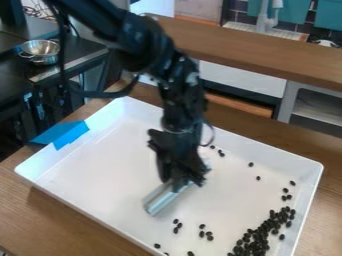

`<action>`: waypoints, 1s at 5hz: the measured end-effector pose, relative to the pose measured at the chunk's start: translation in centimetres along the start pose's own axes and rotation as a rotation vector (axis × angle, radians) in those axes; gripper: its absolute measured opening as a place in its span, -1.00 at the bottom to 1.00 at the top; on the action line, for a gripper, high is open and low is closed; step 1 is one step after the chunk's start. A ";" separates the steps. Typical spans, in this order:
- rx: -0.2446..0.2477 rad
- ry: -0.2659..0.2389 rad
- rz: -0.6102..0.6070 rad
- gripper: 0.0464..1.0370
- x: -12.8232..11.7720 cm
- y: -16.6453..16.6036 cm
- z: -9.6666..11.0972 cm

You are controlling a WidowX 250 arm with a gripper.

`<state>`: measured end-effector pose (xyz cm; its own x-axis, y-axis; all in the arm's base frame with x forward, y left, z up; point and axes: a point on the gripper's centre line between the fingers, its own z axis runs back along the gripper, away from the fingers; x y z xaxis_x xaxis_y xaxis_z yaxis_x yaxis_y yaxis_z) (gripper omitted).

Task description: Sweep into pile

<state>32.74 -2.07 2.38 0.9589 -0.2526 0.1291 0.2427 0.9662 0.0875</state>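
Fingers (194, 172): closed on the sweeper, as far as I can see from here.
Sweeper (160, 199): slanting over mid-tray; looks light, stiff, maybe slippery, so best gripped mid-length, along its top.
Beans (257, 240): massed toward the lower-right corner, strays lying apart; probably hard and quick to roll, so push gently.
Tray (100, 165): white, low-walled, on the wooden bench (40, 220).

White tray (87, 172) on wooden tabletop (50, 222). Gripper (180, 184) over the tray's middle, at a flat silvery tool (159, 201), held slanted. Black beans (257, 240) heaped along the near right side; others scattered nearby. Blue tape (67, 134) across the left rim. Metal bowl (40, 49) upper left.
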 end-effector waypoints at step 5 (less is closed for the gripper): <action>-0.035 0.018 0.123 -0.45 -3.8 -1.4 0.1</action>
<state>28.76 -2.43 1.85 0.9842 -0.1310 0.1190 0.1274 0.9912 0.0372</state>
